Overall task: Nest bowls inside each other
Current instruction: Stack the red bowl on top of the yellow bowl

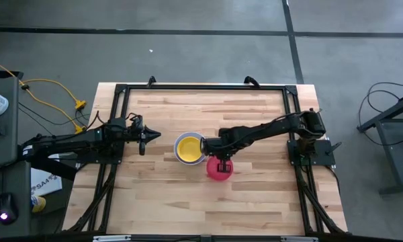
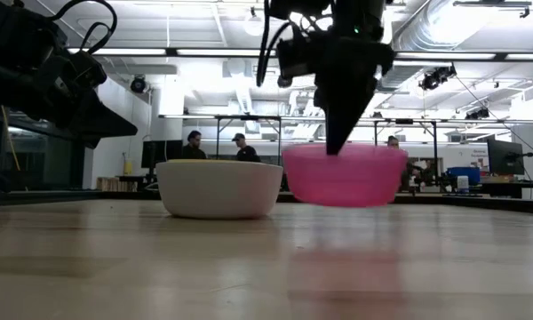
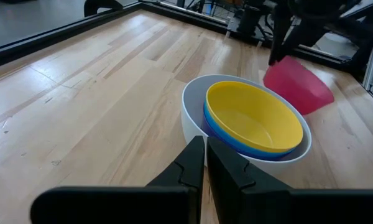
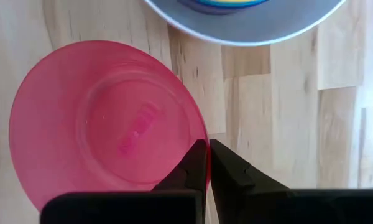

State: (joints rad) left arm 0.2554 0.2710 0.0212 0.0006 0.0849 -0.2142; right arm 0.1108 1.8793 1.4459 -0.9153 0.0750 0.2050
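The right pincer (image 1: 221, 163) pinches the rim of the round red plastic bowl (image 1: 219, 170), its two dark fingers closed on the thin wall. From table height that bowl (image 2: 345, 175) hangs just clear of the wooden tabletop (image 1: 255, 195), tipped a little. Just beside it, near the middle of the tabletop, sits the round white plastic bowl (image 1: 201, 152), with the blue plastic bowl (image 3: 236, 143) nested inside it and the yellow-orange plastic bowl (image 1: 187, 148) nested in the blue one. The left pincer (image 1: 151, 135) waits off to the stack's left, raised above the wood, fingers pressed together and holding nothing. Several people stand in the room behind.
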